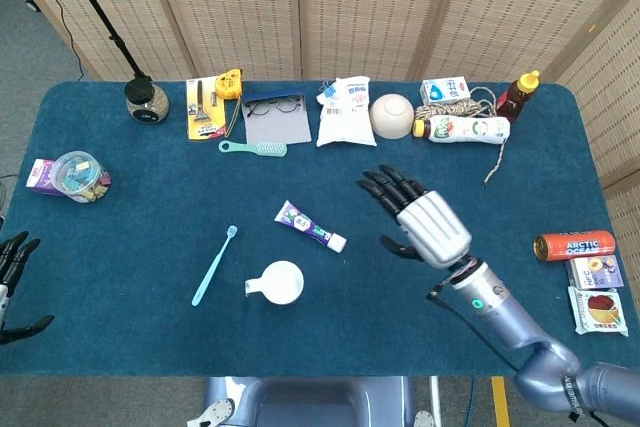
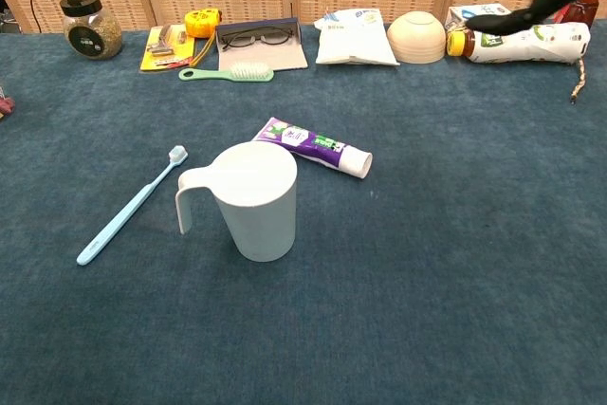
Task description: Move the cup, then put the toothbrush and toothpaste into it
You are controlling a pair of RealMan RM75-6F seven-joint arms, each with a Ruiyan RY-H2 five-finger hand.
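A white cup (image 1: 280, 282) (image 2: 252, 200) with a handle stands upright on the blue table, empty. The light blue toothbrush (image 1: 214, 265) (image 2: 131, 205) lies to its left. Just behind the cup lies the purple and white toothpaste tube (image 1: 311, 226) (image 2: 312, 147). My right hand (image 1: 420, 219) hovers open to the right of the tube, fingers spread, holding nothing; in the chest view only its dark fingertips (image 2: 531, 9) show at the top right. My left hand (image 1: 12, 269) sits at the far left edge, open and empty.
Along the back edge stand a jar (image 1: 146, 100), razor card (image 1: 204, 109), tape measure (image 1: 230, 82), glasses case (image 1: 275, 117), green hairbrush (image 1: 253, 148), white pouch (image 1: 346, 112), bowl (image 1: 392, 116), bottles (image 1: 470, 128) and rope. A container (image 1: 78, 176) sits left; a can (image 1: 574, 245) and packets right.
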